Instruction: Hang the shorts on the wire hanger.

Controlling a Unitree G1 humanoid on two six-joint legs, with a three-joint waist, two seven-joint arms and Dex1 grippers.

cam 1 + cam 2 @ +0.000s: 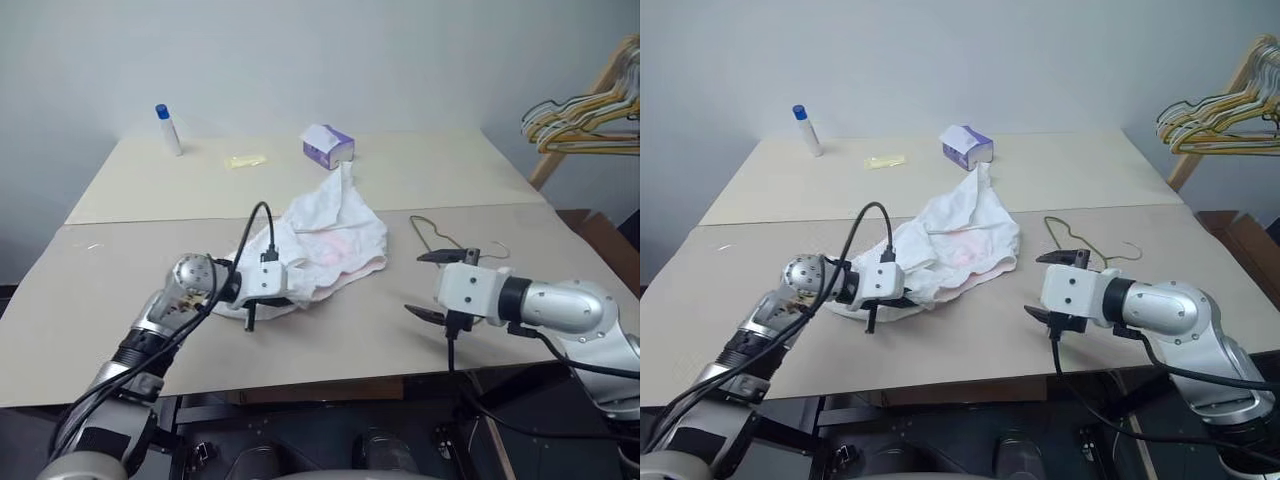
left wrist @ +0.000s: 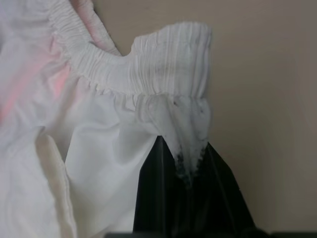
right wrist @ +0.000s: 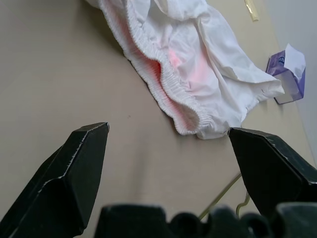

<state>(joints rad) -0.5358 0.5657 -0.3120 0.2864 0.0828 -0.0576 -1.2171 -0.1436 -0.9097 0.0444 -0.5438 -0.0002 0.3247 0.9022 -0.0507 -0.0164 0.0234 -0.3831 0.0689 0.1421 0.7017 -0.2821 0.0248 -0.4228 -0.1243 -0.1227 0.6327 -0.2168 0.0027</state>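
Beige boards are forming the table (image 1: 120, 340) we are facing, set against a plain pale wall. We are seeing the shorts (image 1: 325, 240) lying crumpled near the middle of the table, waistband toward the near edge. Our left gripper (image 1: 268, 302) is clenching a fold of that gathered waistband, the cloth pinched between its black fingers (image 2: 163, 198). Our right gripper (image 1: 432, 285) is hovering beside the shorts toward the right edge, jaws spread wide and gripping nothing. Just behind it the hanger (image 1: 440, 238) is lying flat on the table. Near the far edge a tissue box (image 1: 328, 146) and a blue-capped tube (image 1: 168, 129) are standing.
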